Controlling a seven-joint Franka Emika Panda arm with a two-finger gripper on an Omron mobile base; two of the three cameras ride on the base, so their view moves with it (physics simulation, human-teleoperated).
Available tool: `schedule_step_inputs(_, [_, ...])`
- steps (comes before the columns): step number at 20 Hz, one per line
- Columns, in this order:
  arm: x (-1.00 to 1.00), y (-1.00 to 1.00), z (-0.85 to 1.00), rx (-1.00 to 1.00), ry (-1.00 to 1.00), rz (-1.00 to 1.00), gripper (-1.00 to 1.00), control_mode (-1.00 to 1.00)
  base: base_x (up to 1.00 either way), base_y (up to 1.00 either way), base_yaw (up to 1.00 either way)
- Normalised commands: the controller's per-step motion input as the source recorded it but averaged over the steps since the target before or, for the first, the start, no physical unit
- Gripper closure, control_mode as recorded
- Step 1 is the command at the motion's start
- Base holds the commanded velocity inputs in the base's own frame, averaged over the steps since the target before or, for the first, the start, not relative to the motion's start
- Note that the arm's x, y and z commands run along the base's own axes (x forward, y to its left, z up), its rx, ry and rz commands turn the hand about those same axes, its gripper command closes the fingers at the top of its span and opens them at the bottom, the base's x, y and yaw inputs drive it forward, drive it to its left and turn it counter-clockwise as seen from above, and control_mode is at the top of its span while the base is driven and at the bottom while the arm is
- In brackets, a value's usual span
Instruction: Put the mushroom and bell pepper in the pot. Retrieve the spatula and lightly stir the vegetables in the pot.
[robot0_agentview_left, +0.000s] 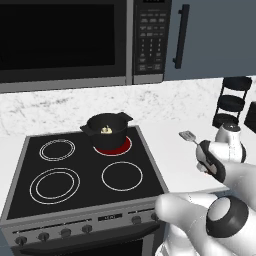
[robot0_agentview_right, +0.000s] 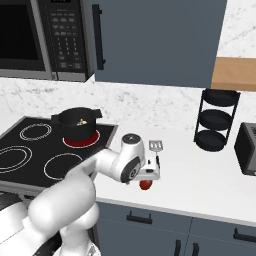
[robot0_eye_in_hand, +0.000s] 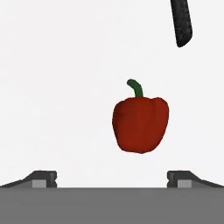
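The bell pepper (robot0_eye_in_hand: 140, 124) lies alone on the white table (robot0_agentview_right: 210, 172), in the middle of the hand view above the open, empty claw (robot0_eye_in_hand: 112, 179), while the mushroom (robot0_agentview_left: 106, 130) seems already inside the pot (robot0_agentview_left: 107, 131) and the spatula (robot0_agentview_right: 155, 146) waits unused, so stirring is left.

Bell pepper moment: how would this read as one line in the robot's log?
stage: reaching for bell pepper | gripper: jaws open above it | mushroom: in pot | spatula: on counter, untouched
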Motion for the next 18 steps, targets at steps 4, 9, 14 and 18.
schedule_step_inputs(4, [0.28, -0.16, -0.28, 0.00, 0.03, 0.04, -1.00, -1.00, 0.00, 0.00, 0.00])
schedule_step_inputs(9, [0.31, -0.21, -0.19, 0.00, 0.04, 0.01, -1.00, -1.00, 0.00, 0.00, 0.00])
schedule_step_inputs(14, [0.32, -0.11, -0.10, 0.00, 0.04, 0.00, -1.00, -1.00, 0.00, 0.00, 0.00])
schedule_step_inputs(18, [0.15, -0.11, -0.18, 0.00, 0.07, 0.00, -1.00, -1.00, 0.00, 0.00, 0.00])
